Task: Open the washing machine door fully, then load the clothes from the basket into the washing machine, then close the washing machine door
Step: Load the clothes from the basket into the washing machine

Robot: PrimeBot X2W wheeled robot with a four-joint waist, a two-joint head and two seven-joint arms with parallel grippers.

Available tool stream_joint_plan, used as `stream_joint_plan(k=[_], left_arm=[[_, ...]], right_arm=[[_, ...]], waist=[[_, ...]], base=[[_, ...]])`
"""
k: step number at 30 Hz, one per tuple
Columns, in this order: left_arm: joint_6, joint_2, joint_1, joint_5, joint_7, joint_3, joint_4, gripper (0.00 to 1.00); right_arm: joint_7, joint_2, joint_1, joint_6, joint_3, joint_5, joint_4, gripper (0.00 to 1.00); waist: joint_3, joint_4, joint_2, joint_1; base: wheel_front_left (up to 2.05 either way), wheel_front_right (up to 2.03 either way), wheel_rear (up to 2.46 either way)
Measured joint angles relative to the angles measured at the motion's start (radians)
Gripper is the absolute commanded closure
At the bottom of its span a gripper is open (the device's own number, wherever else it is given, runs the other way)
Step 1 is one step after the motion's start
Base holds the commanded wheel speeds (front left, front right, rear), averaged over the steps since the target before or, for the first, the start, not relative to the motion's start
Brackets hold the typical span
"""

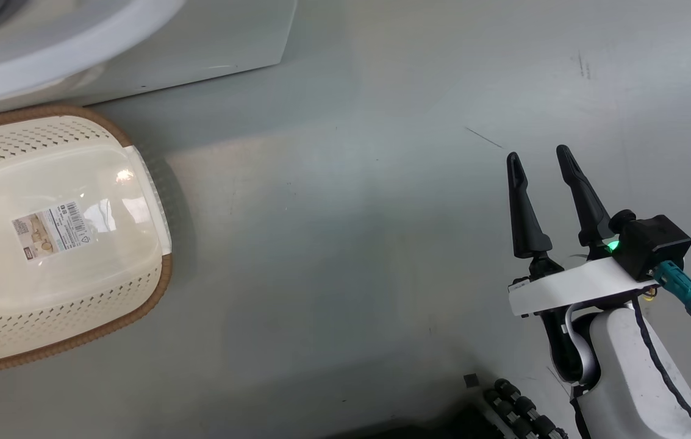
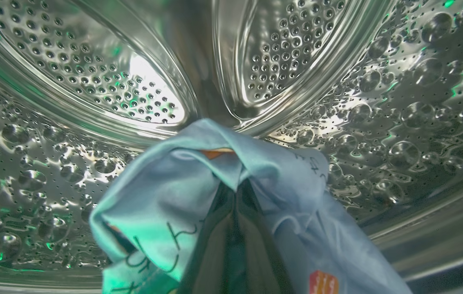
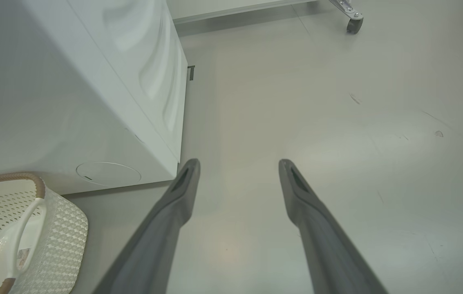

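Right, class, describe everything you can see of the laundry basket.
The basket is cream-white perforated plastic with a brown woven-look rim, a white side handle and a smooth bottom bearing a paper label. It stands upright on the grey floor, close beside the washing machine; nothing else lies in the part that shows.

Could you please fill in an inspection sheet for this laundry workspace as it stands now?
Surface: smooth grey floor, faint scuffs.
Job's things: cream perforated plastic basket with brown rim, no clothes seen inside; light blue printed garment inside steel perforated drum; white box-shaped washing machine beside basket.
Clutter: nothing seen.
Grippers: left gripper shut on the garment; right gripper open above floor.
Cables: black cable with teal plug at right wrist.
Surroundings: small grey castor wheel farther off.
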Motion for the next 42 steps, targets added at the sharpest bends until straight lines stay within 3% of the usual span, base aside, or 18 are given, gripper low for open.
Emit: stream_joint_plan(k=[9,16,25,26,27,28,29,42], left_arm=[[0.0,0.024,-0.068,0.018,-0.016,-0.024,0.005,1.0],[0.0,0.048,-0.158,0.069,-0.179,-0.066,-0.077,1.0],[0.0,0.043,-0.15,0.057,-0.223,-0.07,0.025,1.0],[0.0,0.043,-0.15,0.057,-0.226,-0.067,0.032,0.93],[0.0,0.042,-0.15,0.055,-0.229,-0.061,0.043,0.67],[0.0,0.04,-0.15,0.048,-0.229,-0.057,0.054,0.22],[0.0,0.041,-0.15,0.047,-0.232,-0.057,0.068,0.0],[0.0,-0.013,-0.121,0.032,-0.304,-0.049,0.159,0.0]], right_arm=[[0.0,0.0,-0.002,0.0,0.024,0.0,-0.006,0.0],[0.0,0.0,-0.007,-0.007,0.037,0.0,-0.012,0.0],[0.0,0.0,-0.028,-0.011,0.043,0.01,-0.009,0.0],[0.0,0.0,-0.028,-0.015,0.043,0.01,-0.009,0.0],[0.0,0.0,-0.028,-0.015,0.042,0.01,-0.009,0.0],[0.0,0.0,-0.028,-0.015,0.042,0.01,-0.009,0.0],[0.0,0.0,-0.028,-0.015,0.041,0.01,-0.008,0.0],[0.0,0.0,-0.044,-0.016,0.006,0.001,0.005,0.0]], waist=[[0.051,0.015,0.0,0.0],[0.089,0.013,0.0,0.0],[0.093,0.004,0.0,0.0],[0.092,0.003,0.0,0.0],[0.091,0.003,0.0,0.0],[0.09,0.003,0.0,0.0],[0.089,0.003,0.0,0.0],[0.042,0.022,0.0,0.0]], base=[[0.0,0.0,0.0],[0.0,0.0,0.0],[0.0,0.0,0.0],[0.0,0.0,0.0],[0.0,0.0,0.0],[0.0,0.0,0.0],[0.0,0.0,0.0],[0.0,0.0,0.0]])
